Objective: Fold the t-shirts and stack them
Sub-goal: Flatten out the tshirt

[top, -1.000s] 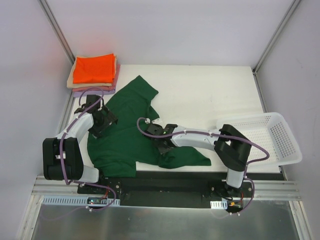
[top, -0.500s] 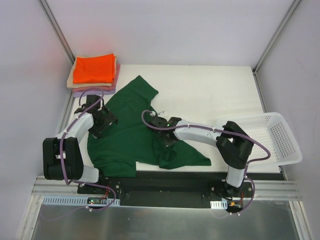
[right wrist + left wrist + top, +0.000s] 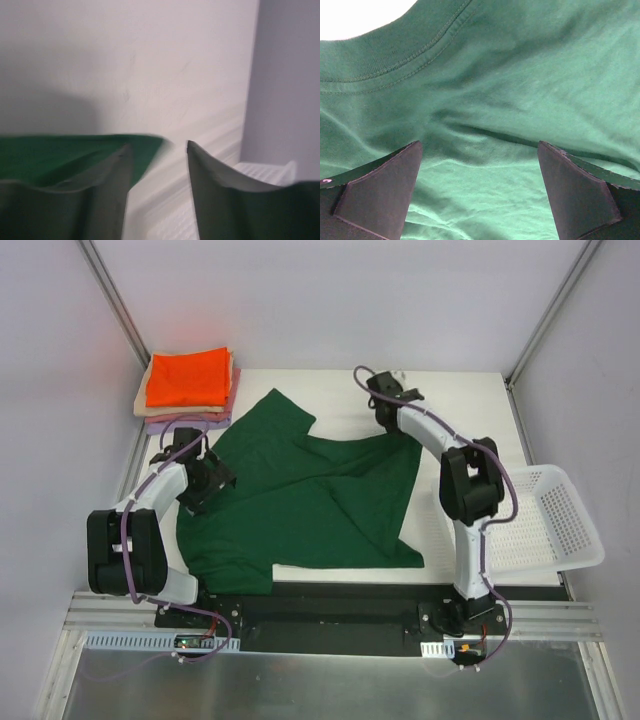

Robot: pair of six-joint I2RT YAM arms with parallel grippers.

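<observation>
Dark green cloth t-shirt [image 3: 300,505] lay spread but creased across the white tabletop [image 3: 450,390], its collar nearest the left arm. Left gripper [image 3: 479,150] hovered low over the cloth just below the collar, jaws wide and empty. Right gripper [image 3: 157,147], stretched to the far side, showed blurred fingers parted with a corner of the green cloth visible between them. Spreading looked to be the step in hand. Doing it well probably meant pinching a single layer at opposite edges and drawing the diagonal ridges flat before any fold. A folded bright orange t-shirt [image 3: 188,377] topped a beige and lavender stack [image 3: 190,420] at the far-left corner. A white plastic mesh basket [image 3: 560,510] sat at the right edge. Pale walls enclosed the table.
</observation>
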